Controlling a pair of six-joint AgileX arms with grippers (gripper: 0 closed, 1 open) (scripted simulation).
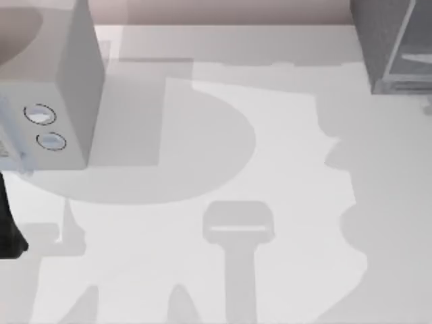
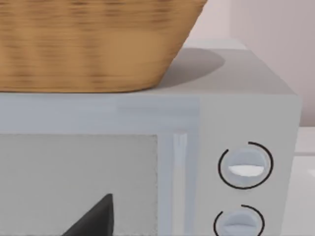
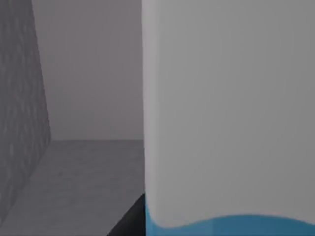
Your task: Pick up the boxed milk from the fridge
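Two appliances stand at the far corners of the pale table (image 1: 283, 202) in the top view: a light grey microwave (image 1: 57, 88) with two round dials (image 1: 46, 128) at the left, and the dark grey fridge (image 1: 395, 44) with its pale-framed glassy panel at the right. A dark piece of the left arm (image 1: 8, 223) shows at the left edge, just in front of the microwave. The left wrist view looks at the microwave's front, with a woven wicker basket (image 2: 93, 44) resting on its top and one dark fingertip (image 2: 96, 219) of the left gripper low in that view; whether that gripper is released or clenched cannot be told. The right wrist view looks into a grey-walled compartment of the fridge, where the boxed milk (image 3: 229, 113) looms very close, white above and bright blue at its lower edge. A dark sliver (image 3: 129, 221) sits just beside the carton; whether the right gripper grasps it cannot be told.
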